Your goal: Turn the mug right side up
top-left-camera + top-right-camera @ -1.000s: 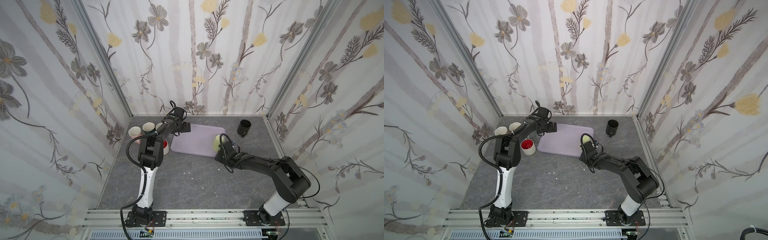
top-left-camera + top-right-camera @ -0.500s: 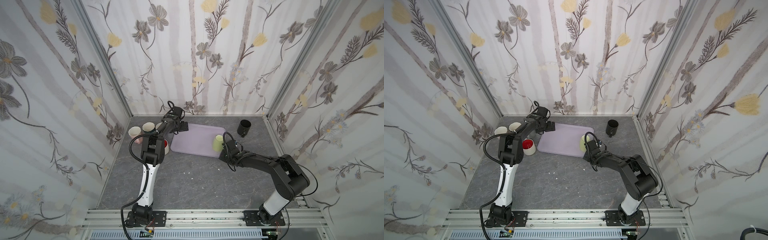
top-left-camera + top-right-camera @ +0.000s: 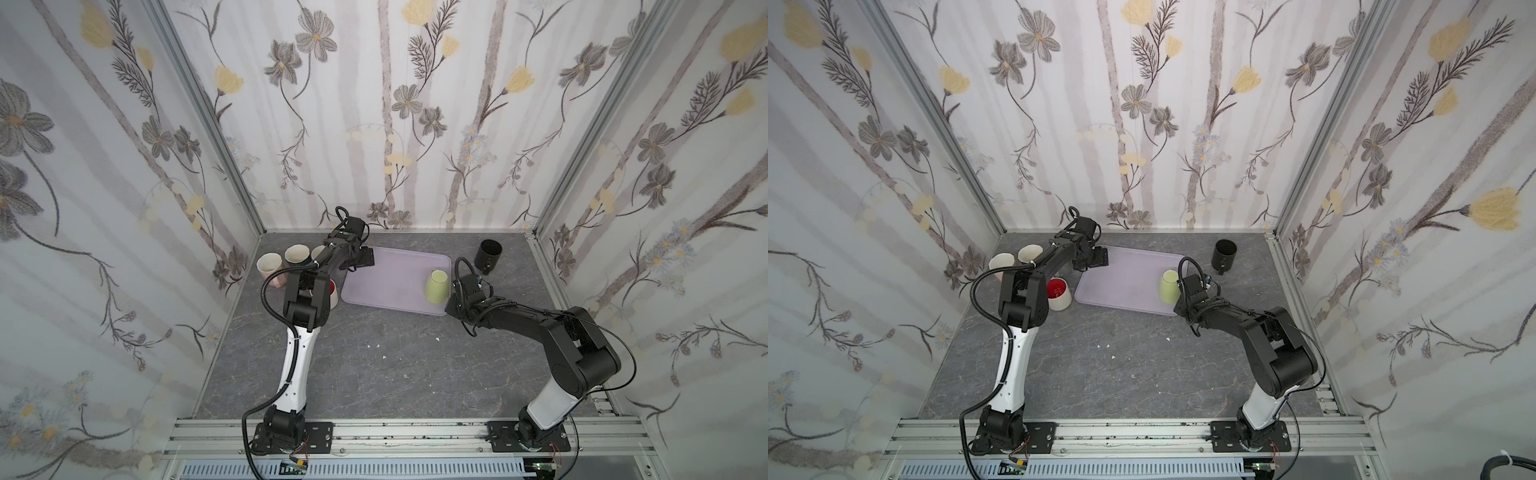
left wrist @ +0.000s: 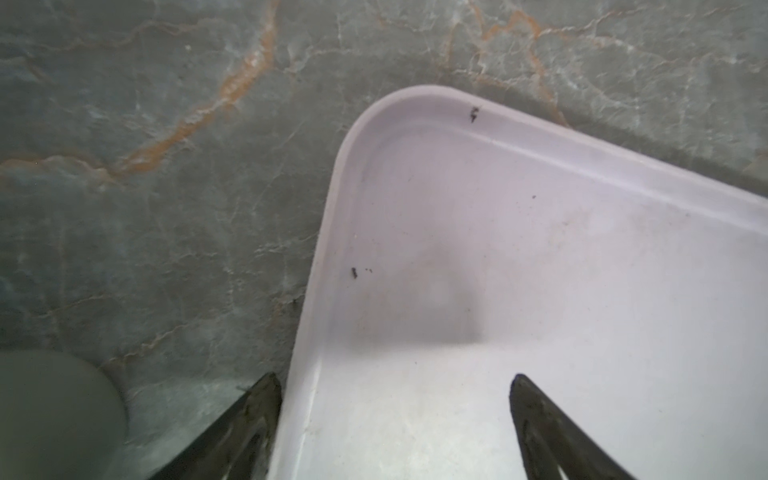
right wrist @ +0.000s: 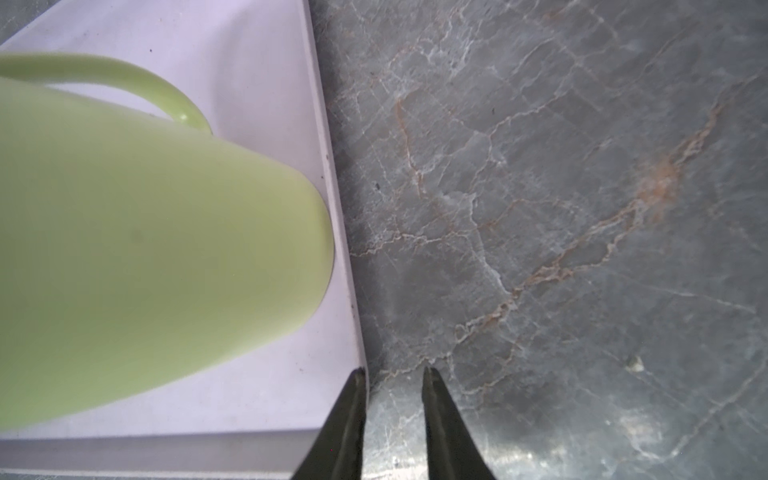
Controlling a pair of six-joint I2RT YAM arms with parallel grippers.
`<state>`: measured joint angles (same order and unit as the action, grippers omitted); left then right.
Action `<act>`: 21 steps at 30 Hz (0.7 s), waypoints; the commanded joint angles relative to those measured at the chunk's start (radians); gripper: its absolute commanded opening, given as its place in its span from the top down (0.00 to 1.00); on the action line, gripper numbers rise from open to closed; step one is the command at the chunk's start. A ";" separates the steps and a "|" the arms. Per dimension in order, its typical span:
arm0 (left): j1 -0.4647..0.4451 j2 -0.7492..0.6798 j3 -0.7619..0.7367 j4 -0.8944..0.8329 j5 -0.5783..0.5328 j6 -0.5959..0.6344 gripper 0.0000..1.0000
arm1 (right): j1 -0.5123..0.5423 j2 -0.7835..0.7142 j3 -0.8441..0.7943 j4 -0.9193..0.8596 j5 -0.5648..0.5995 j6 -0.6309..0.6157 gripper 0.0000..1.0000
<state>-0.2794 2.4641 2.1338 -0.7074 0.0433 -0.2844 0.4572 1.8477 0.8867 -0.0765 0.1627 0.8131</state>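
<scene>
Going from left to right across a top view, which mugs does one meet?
pale mug → second pale mug → third pale mug → red-lined mug → green mug, upside down on the tray → black mug

L arm, R arm: blk, white lower links; blk cables.

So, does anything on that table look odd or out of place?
Yes: the green mug sits upside down, base up, at the lavender tray's near right corner, while the mugs on the left stand mouth up. A few white crumbs lie in front of the tray.
</scene>
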 commanded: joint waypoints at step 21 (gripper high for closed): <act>-0.088 -0.187 -0.334 0.076 -0.017 -0.068 0.62 | -0.043 0.033 0.092 0.036 0.014 -0.072 0.78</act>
<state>-0.3603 2.3226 1.8683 -0.6712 0.0086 -0.3084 0.4145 1.8786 0.9745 -0.0792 0.1635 0.7570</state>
